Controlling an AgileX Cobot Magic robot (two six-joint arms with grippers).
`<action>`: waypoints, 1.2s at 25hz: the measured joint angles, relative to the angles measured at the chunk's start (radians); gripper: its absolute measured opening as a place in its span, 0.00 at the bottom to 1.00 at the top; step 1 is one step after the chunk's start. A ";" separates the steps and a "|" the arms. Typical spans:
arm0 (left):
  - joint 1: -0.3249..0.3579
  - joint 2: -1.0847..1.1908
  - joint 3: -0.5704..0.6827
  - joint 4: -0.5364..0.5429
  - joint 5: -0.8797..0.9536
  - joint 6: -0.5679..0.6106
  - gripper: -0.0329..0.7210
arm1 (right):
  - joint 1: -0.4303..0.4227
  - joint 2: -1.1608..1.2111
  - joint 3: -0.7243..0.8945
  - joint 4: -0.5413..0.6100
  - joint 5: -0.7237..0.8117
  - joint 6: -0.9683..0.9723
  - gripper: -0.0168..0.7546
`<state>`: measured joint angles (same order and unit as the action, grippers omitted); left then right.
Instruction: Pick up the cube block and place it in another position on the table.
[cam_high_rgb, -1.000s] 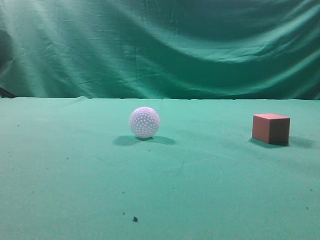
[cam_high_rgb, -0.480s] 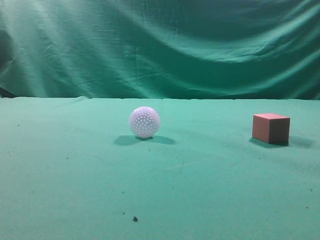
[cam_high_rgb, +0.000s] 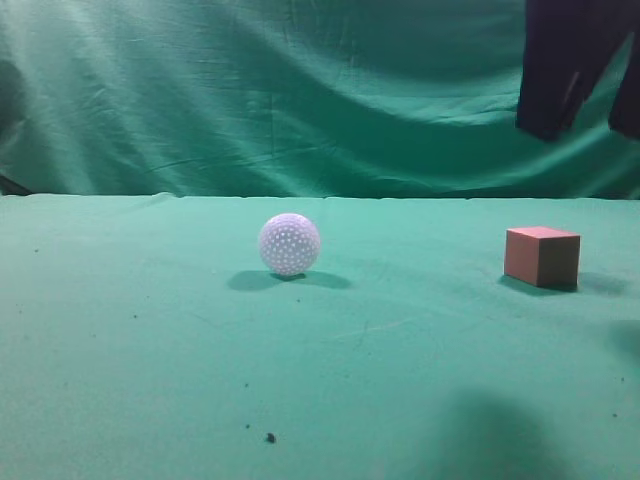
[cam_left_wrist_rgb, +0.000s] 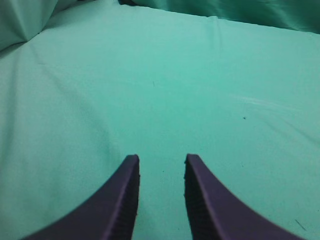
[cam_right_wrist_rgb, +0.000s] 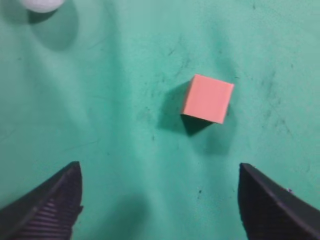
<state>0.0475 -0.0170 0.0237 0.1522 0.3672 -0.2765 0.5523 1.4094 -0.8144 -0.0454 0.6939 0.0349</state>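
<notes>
Hung wide open and empty, right claw (cam_right_wrist_rgb: 159, 200) above cube (cam_right_wrist_rgb: 207, 98) just ahead; best lowered straight, fingers square to its faces.

Left gripper (cam_left_wrist_rgb: 161, 172): two dark purplish fingers (cam_left_wrist_rgb: 122, 200), curved and tapering to rounded tips, with fine ridges along the inner faces. Right gripper (cam_right_wrist_rgb: 159, 200): two dark, nearly black fingers (cam_right_wrist_rgb: 47, 207), broad and wedge-shaped, inner pads ribbed; from outside a dark forked silhouette (cam_high_rgb: 578, 65).

table (cam_high_rgb: 150, 330): matt green felt cloth | cube block (cam_high_rgb: 541, 257): smooth, matt | ball (cam_high_rgb: 289, 244): dimpled
</notes>
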 joint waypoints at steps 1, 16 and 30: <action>0.000 0.000 0.000 0.000 0.000 0.000 0.39 | 0.000 0.024 -0.002 -0.036 -0.005 0.057 0.72; 0.000 0.000 0.000 0.000 0.000 0.000 0.39 | -0.012 0.342 -0.146 -0.177 -0.053 0.286 0.53; 0.000 0.000 0.000 0.000 0.000 0.000 0.39 | -0.186 0.507 -0.571 -0.187 0.019 0.306 0.31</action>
<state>0.0475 -0.0170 0.0237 0.1522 0.3672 -0.2765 0.3665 1.9166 -1.3856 -0.2326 0.7129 0.3406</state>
